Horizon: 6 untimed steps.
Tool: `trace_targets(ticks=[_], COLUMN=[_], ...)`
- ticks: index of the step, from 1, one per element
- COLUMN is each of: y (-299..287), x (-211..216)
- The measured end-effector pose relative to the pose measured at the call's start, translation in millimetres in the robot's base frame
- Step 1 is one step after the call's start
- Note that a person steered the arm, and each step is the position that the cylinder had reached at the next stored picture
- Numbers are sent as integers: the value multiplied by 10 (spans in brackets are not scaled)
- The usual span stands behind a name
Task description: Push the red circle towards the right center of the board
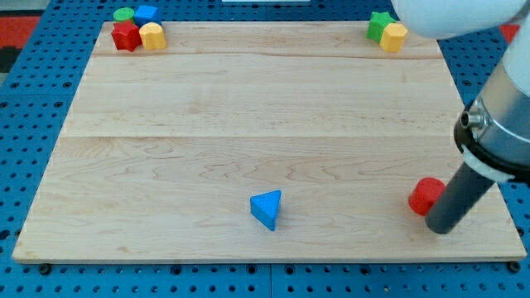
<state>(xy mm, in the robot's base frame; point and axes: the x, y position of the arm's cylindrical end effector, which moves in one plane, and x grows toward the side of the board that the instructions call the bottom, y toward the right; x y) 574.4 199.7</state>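
Note:
The red circle (426, 195) lies near the board's bottom right corner. My tip (439, 228) rests on the board just to the right of and below the red circle, touching or almost touching it. The dark rod rises from there towards the view's right edge and hides part of the circle's right side.
A blue triangle (267, 209) lies at the bottom middle. At the top left corner a green block (123, 14), a blue block (146, 13), a red star (126, 36) and a yellow block (152, 36) cluster. At the top right stand a green star (379, 24) and a yellow block (393, 37).

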Motion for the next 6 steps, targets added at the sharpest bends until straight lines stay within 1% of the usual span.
trace_targets(ticks=[3, 6], y=[-19, -163], x=[-753, -1666])
